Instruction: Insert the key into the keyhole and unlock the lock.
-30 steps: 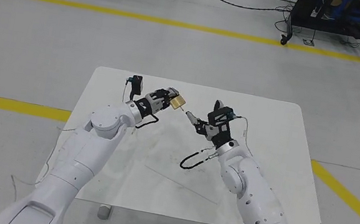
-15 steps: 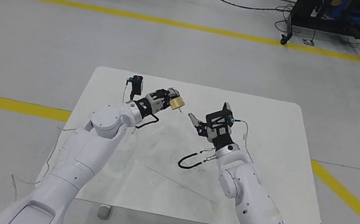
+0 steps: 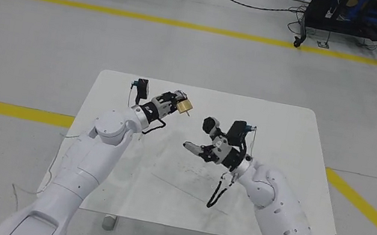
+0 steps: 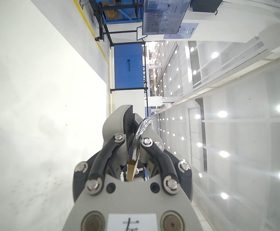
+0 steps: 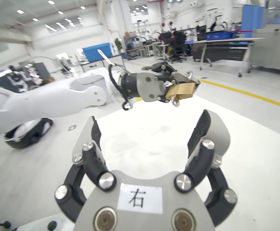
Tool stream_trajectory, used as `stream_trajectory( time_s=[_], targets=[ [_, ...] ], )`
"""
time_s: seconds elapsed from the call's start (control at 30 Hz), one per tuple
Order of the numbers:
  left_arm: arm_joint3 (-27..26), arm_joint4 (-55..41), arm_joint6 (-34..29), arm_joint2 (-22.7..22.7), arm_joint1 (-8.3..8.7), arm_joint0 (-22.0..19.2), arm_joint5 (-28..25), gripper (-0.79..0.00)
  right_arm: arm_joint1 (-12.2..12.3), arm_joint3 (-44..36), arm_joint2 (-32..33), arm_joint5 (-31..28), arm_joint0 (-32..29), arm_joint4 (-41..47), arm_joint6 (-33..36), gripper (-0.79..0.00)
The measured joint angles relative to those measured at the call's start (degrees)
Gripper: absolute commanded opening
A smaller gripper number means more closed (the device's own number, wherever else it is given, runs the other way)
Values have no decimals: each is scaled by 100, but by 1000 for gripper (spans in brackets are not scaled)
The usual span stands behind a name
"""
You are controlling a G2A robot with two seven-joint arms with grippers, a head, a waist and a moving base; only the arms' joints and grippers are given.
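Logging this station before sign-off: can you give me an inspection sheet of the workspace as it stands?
Surface: white table, faint scuffs.
Job's things: brass padlock held above the table; key seated in its keyhole; unlocked or not, cannot tell.
Clutter: nothing seen.
Grippers: left gripper shut on the padlock; right gripper open, holding nothing, apart from the padlock.
Cables: black cable loop hanging at the right arm's wrist; black floor cable beyond the table.
Surroundings: yellow floor lines; blue rack on wheels.
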Motion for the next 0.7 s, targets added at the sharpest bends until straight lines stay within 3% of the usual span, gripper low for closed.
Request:
stream_trajectory(
  time_s=[0.07,0.13,0.2,0.23,0.3,0.33,0.43,0.5,0.6,0.7],
  targets=[
    [-3,-23,-1,3,-4,6,-8,-785,11,332,-15,-608,172,636,195,-289],
    [-6,-52,0,12,-12,9,-4,-785,6,419,-69,-713,292,784,378,-302],
    [-13,-83,-7,25,-19,13,-29,-785,-27,531,-294,-592,336,876,458,-419],
    [-18,-90,-13,31,-23,15,-60,-785,-37,637,-409,-630,383,1074,524,-514],
    [-43,-128,-43,36,-31,32,-180,-785,-53,963,-695,-708,563,1955,864,-579],
    [-55,-170,-70,32,-33,44,-235,-785,-54,1141,-788,-706,670,2402,1066,-573],
    [-108,-259,-140,-4,-35,84,-439,-785,-79,1639,-992,-697,978,3612,1596,-483],
    [-139,-298,-171,-39,-29,116,-556,-785,-90,1770,-1081,-709,1094,4207,1835,-308],
    [-151,-308,-191,-63,-24,137,-576,-785,-69,1807,-1055,-709,1148,4559,1982,-111],
    [-183,-303,-193,-69,-25,149,-642,-785,-47,1756,-1053,-708,1102,4840,2141,-15]
  ],
)
